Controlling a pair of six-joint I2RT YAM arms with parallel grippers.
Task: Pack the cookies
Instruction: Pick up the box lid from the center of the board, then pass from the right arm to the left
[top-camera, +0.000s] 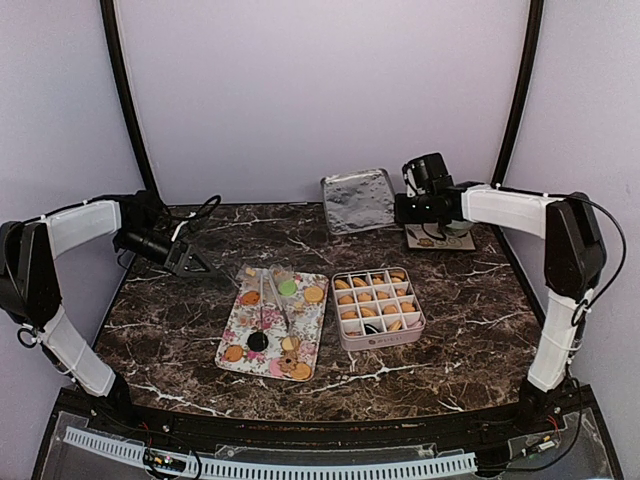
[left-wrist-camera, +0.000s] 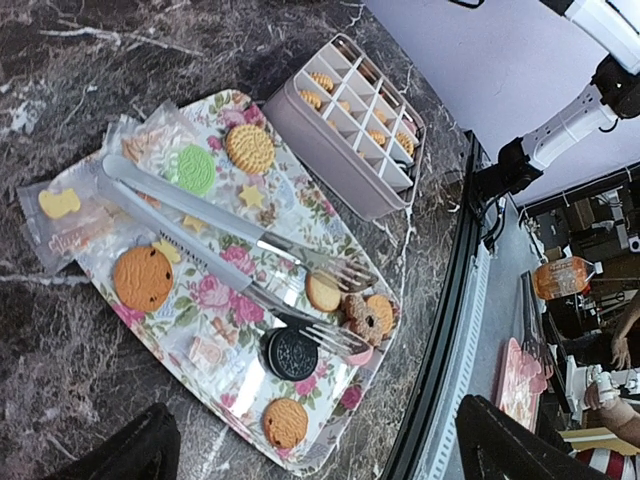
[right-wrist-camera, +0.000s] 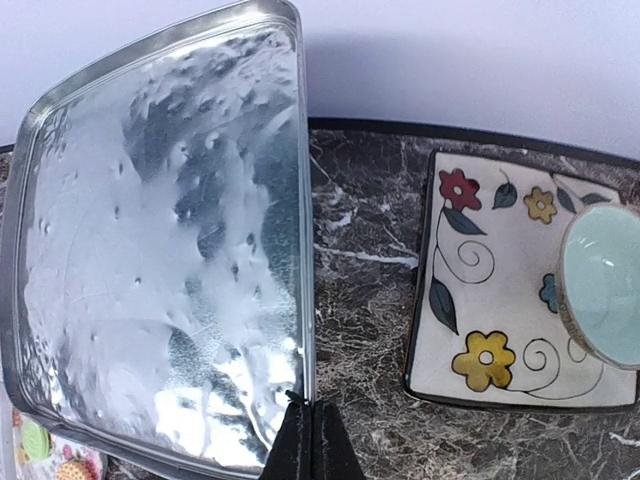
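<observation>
Several cookies (top-camera: 249, 297) lie on a floral tray (top-camera: 240, 322) at the table's middle: tan, green and one dark (left-wrist-camera: 291, 353). More cookies fill the divided pink tin box (top-camera: 385, 338) to the tray's right. Metal tongs (left-wrist-camera: 200, 215) lie across the tray. My left gripper (top-camera: 195, 262) is open and empty, low over the table left of the tray; its fingers (left-wrist-camera: 130, 450) show far apart. My right gripper (top-camera: 398, 208) is at the back, shut on the right rim of the silver tin lid (right-wrist-camera: 160, 250), which it holds tilted up off the table.
A square flowered plate (right-wrist-camera: 480, 300) with a pale blue cup (right-wrist-camera: 605, 285) sits at the back right, just right of the lid and under my right arm. Small packets (left-wrist-camera: 60, 205) lie at the tray's far corner. The back wall is close behind the lid.
</observation>
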